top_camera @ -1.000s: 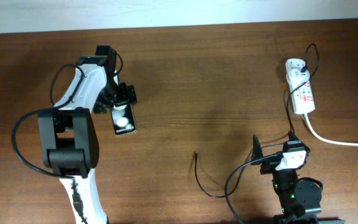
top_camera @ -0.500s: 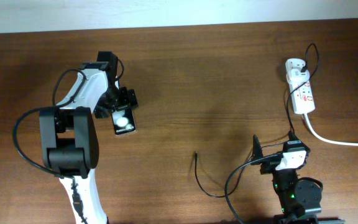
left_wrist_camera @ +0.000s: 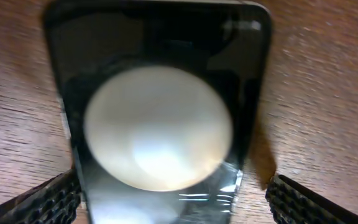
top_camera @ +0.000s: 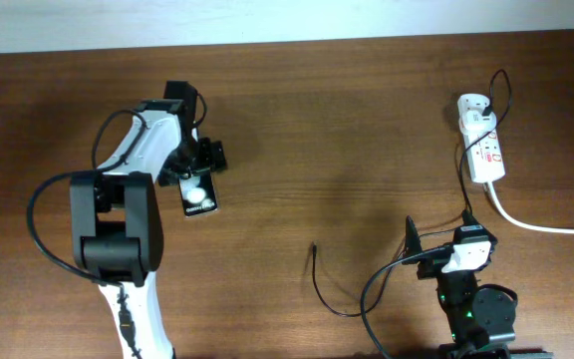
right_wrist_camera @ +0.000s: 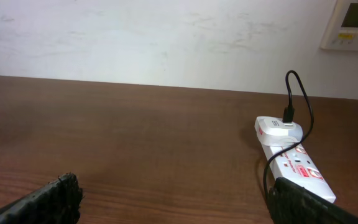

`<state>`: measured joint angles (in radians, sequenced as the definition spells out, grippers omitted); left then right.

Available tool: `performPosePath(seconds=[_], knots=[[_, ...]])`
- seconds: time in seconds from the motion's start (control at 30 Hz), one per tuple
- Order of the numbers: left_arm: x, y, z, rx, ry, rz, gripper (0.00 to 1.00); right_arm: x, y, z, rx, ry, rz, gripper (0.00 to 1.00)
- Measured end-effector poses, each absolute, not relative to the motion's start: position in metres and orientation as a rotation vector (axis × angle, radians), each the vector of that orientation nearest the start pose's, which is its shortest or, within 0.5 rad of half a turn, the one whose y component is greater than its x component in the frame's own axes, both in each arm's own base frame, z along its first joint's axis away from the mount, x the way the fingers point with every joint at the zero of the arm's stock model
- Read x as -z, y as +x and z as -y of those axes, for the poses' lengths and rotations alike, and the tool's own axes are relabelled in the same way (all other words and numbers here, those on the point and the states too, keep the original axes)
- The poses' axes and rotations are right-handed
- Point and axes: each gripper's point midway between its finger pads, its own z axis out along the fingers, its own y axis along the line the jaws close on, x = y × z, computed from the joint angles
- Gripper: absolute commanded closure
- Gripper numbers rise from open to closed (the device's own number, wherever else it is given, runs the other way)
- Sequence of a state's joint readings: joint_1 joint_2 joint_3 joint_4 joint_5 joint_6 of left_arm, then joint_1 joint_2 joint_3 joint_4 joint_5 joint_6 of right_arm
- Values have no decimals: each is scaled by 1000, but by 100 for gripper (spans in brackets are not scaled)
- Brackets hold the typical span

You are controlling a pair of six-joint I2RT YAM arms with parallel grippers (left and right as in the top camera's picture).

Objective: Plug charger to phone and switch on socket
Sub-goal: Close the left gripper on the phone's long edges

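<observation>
**Left claw** [left_wrist_camera: 173, 200]: released, grasping nothing, and hung directly over the phone [left_wrist_camera: 160, 93]. The phone lies screen-down on the table [left_wrist_camera: 328, 93] under the claw and between its two ribbed fingers [left_wrist_camera: 42, 200]. One finger sits at one long edge of the phone, though contact cannot be told. The other finger stands a little clear of the opposite edge. Straddling the narrow width this way reads as preparation to clamp the phone by its sides, leaving the end with the port free.

**Right claw** [right_wrist_camera: 173, 204]: also released and empty, with its fingers far apart well above bare wood. Ahead of it and to its right lies the socket [right_wrist_camera: 297, 171]. The charger [right_wrist_camera: 279, 128] has its white adapter end seated at the socket's far end, so that half of the connection looks made.

In the overhead view the plug tip [top_camera: 313, 248] rests loose on the table, to the left of the right claw and well apart from the left claw and the phone. Phone and tip must be brought together, which probably explains the left claw's position. The switch position is too small to read.
</observation>
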<state>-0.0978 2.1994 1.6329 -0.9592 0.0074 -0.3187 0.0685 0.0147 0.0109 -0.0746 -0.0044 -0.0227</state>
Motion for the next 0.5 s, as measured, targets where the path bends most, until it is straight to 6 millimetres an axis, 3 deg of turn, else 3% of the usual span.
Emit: performPosePath(seconds=[0.5], knots=[[0,419,47,8,-322,-3096,1,-157,246,-18,-39,-79,-1647,1]])
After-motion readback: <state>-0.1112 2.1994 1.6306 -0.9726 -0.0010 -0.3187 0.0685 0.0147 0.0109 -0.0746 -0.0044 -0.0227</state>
